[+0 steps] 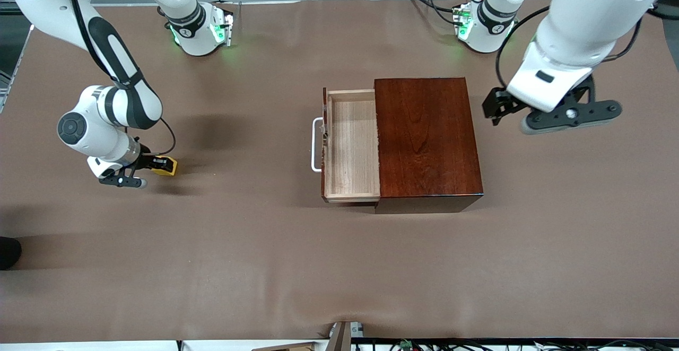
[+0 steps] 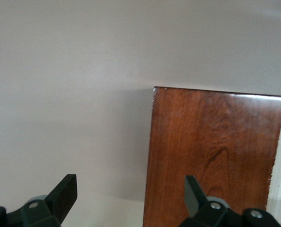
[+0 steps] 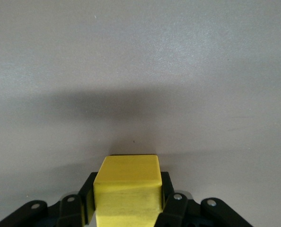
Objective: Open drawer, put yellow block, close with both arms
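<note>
The drawer (image 1: 351, 147), a pale wood tray with a white bar handle (image 1: 316, 145), stands pulled open from the dark reddish-brown box (image 1: 427, 136); the tray is empty. My right gripper (image 1: 157, 166) is shut on the yellow block (image 1: 165, 166), low over the table toward the right arm's end, well apart from the drawer. In the right wrist view the block (image 3: 127, 187) fills the space between the fingers of the right gripper (image 3: 127, 201). My left gripper (image 1: 493, 109) is open and empty, over the table beside the box's closed end. In the left wrist view the left gripper (image 2: 130, 196) is spread wide before the box (image 2: 216, 151).
The two arm bases (image 1: 201, 33) (image 1: 480, 27) stand at the table's edge farthest from the front camera. A dark object (image 1: 8, 253) lies at the table's edge at the right arm's end. Cables (image 1: 403, 344) run along the nearest edge.
</note>
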Available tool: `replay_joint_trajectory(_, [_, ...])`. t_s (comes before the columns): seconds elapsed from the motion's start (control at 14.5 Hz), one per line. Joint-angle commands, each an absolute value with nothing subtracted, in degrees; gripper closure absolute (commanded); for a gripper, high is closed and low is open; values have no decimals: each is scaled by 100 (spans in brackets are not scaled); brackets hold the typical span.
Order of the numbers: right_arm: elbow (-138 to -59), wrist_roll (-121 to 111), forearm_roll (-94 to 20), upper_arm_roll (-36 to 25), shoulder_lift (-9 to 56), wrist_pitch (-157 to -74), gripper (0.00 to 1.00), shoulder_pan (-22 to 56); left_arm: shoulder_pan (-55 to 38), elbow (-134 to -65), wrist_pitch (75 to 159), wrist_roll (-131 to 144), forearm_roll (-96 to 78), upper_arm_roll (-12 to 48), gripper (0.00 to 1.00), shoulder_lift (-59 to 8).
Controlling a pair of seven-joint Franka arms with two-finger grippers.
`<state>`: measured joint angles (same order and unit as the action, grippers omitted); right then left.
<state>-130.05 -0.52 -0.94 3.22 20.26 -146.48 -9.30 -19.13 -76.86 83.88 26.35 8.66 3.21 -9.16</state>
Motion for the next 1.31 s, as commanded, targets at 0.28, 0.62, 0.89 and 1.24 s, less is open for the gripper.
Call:
replay_joint_trajectory(0.28, [-12596,201,-176,404,1626,-13467,100,-941,-1460,-8419,8578,1829,844,387,0,-212])
replay_joint_trajectory(0.62, [-12094,316,-211,422,1232,-12595,100,-686,-950,-8455,8578,1327,299,387,0,0])
replay_joint_trajectory(0.89, [-11700,1315,-299,413,984,-11938,100,-151,-897,-8472,8517,581,290,369,0,17])
replay_joint_trajectory(1.24, [-11224,2573,-308,422,993,-11575,100,561,-879,-8929,8596,519,281,369,0,377])
